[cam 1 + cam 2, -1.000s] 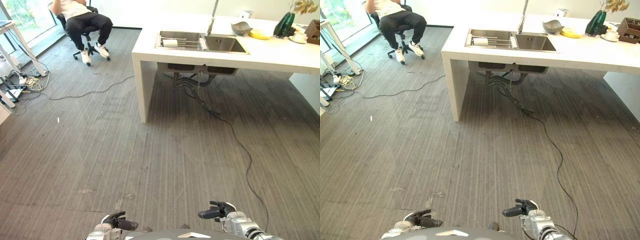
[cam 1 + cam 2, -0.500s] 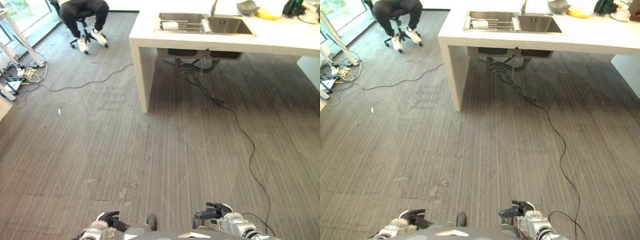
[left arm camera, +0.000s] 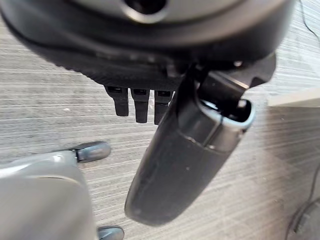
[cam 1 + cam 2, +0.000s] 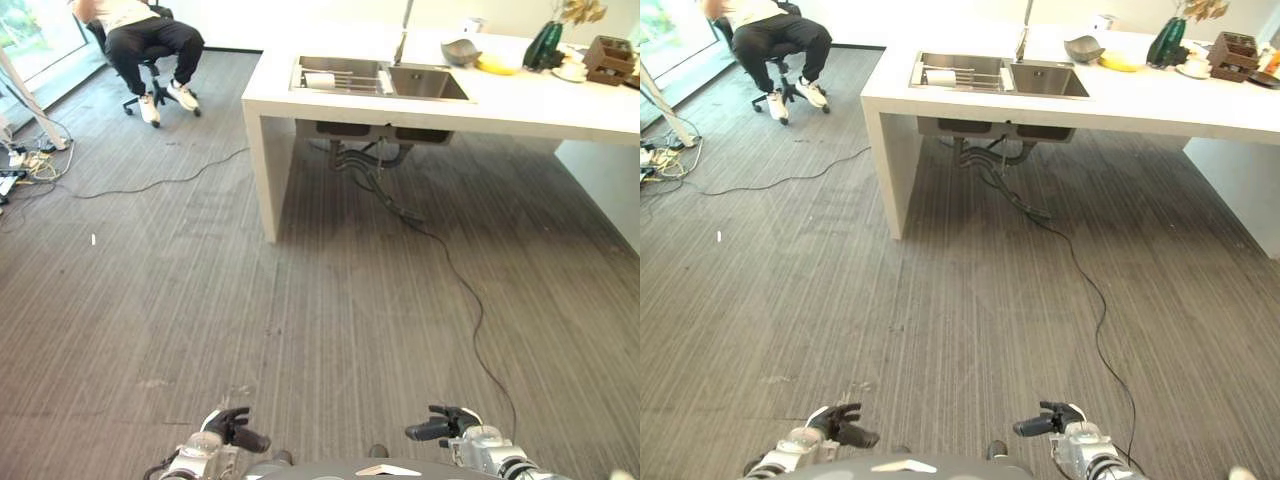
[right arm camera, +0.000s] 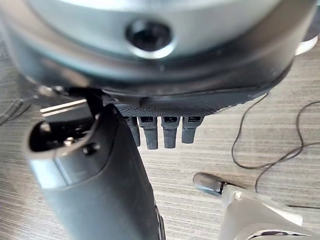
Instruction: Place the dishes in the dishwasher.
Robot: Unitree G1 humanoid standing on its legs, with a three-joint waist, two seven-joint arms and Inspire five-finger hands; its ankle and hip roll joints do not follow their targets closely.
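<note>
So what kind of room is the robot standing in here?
Probably an office or lab fitted with a kitchen corner: a white counter holds a steel double sink with a tap, while a person sits on a wheeled office chair on the grey carpet.

My left hand (image 4: pixel 228 430): low, fingers loosely extended, holding nothing. My right hand (image 4: pixel 447 426): low, fingers loosely extended, holding nothing.

Grey striped carpet (image 4: pixel 200 300) covers the floor. A white table (image 4: pixel 540 105) stands at the far side with a steel sink (image 4: pixel 385 80) set in it. Pipes (image 4: pixel 365 160) hang beneath. A person (image 4: pixel 135 35) sits on an office chair near a bright window (image 4: pixel 30 20).
</note>
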